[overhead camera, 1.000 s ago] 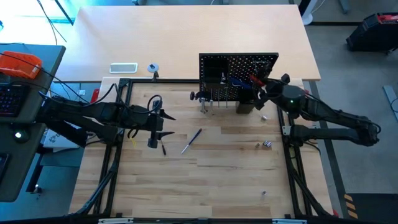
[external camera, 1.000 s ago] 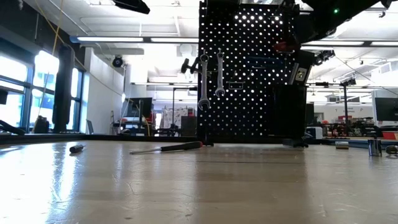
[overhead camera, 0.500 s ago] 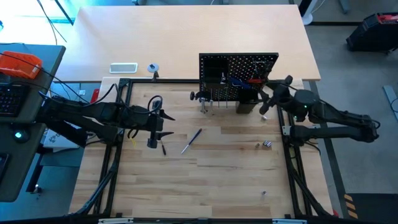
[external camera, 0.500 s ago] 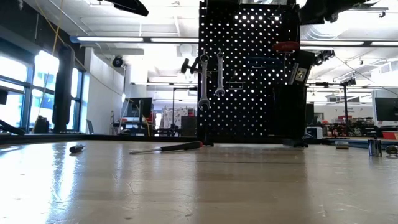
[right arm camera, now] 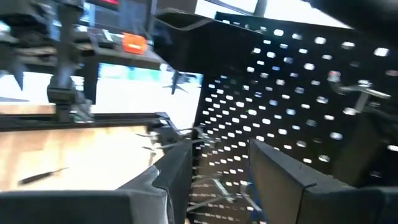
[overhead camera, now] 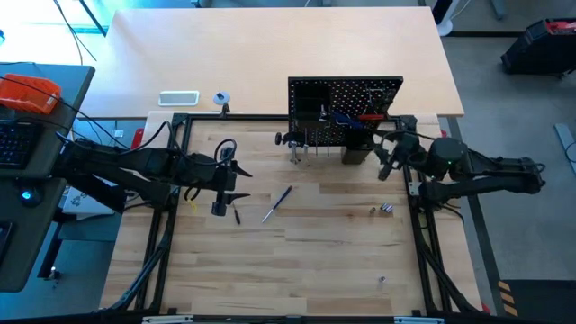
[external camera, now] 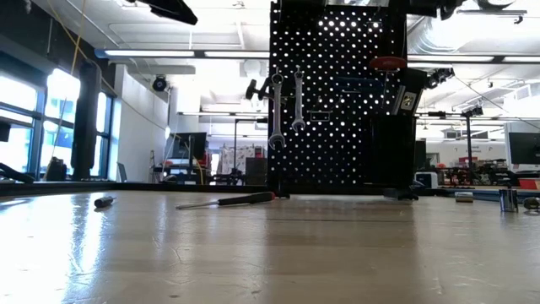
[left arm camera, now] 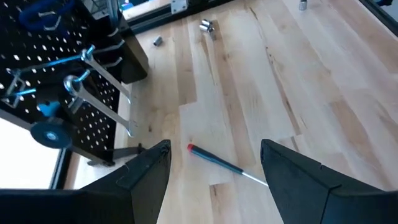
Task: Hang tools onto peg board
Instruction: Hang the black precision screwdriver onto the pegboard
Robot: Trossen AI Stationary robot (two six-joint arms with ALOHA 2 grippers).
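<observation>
Both hands empty, spread: right hand (overhead camera: 389, 158) beside peg board (overhead camera: 345, 108); left hand (overhead camera: 227, 183) apart.

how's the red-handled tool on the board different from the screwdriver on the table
The red-handled tool hangs high on the peg board, off the table; the screwdriver lies flat on the table to the board's left. The hung tool shows mostly its red handle; the screwdriver's shaft shows in full.

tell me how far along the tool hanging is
Done: two wrenches and a red-handled tool hang on the peg board. In hand: nothing; the right gripper is open beside the board, the left gripper open over the table. Left: the screwdriver and small bits.
</observation>
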